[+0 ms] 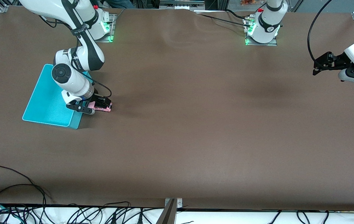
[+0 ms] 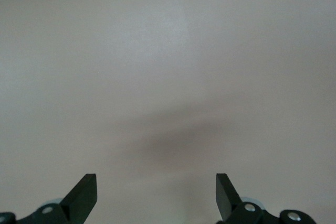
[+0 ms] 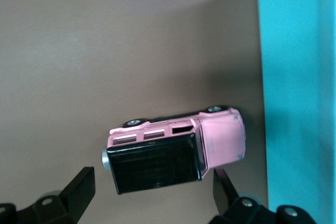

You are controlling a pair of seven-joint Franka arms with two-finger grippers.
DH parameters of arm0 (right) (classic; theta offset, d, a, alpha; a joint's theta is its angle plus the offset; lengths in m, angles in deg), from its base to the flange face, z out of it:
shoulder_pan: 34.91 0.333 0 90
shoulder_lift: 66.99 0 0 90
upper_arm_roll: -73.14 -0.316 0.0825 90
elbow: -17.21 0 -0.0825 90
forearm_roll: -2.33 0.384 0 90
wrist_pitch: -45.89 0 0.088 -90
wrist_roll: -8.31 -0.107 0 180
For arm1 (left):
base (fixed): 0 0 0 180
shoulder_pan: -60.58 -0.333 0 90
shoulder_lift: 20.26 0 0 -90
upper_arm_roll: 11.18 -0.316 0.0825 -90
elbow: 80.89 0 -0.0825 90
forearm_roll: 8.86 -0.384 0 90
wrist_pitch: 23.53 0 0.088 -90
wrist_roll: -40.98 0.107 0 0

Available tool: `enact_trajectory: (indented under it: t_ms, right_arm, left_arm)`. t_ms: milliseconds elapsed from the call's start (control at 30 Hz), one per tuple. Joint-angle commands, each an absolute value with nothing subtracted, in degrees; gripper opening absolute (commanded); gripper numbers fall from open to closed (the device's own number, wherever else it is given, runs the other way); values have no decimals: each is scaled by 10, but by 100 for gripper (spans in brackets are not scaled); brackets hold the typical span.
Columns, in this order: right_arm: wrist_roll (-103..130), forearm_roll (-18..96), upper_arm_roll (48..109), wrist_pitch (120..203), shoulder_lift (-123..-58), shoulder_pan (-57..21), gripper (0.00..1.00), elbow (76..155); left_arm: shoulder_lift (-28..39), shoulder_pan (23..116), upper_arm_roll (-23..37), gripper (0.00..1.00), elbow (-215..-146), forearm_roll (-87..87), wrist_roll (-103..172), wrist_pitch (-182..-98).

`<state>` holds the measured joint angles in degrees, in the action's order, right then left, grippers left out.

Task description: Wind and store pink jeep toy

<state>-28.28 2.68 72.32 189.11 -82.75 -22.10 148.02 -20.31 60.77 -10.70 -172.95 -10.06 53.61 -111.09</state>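
pink jeep toy (image 3: 176, 153) on bare table just beside turquoise bin (image 1: 47, 102), under right gripper (image 3: 152, 190) spread open and empty; not yet stored, winding unclear; left gripper (image 2: 156, 195) waiting open.

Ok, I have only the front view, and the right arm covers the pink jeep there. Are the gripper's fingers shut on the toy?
Observer: No. The right wrist view shows the right gripper open, with one finger at each side of the pink jeep toy.
Operator: Is the toy inside the bin?
Observer: No. It lies on the table beside the turquoise bin, with its hood end toward the bin.
Operator: And the left gripper?
Observer: The left gripper is open over brown tabletop and holds nothing; that arm waits.
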Motion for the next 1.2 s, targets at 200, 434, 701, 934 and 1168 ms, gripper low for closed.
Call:
enact_trajectory:
  t_ms: [200,434,701,934,1168]
  right_arm:
    - [-450,35,718,1898,-816,-223,100,1511]
    - [-495,35,718,1900,-812,-223,100,1510]
    - [-517,37,719,1914,-802,-224,100,1504]
    - [-543,47,719,1916,-805,-224,100,1505]
    - [-616,47,720,1946,-813,-232,100,1505]
  left_arm:
    - [-194,593,-109,100,-1712,-89,536,-1104]
    - [-194,594,-109,100,-1710,-90,532,-1104]
    - [-193,594,-108,100,-1710,-92,532,-1104]
    - [-193,595,-108,100,-1710,-96,532,-1105]
    - [-193,596,-107,100,-1710,-96,531,-1105]
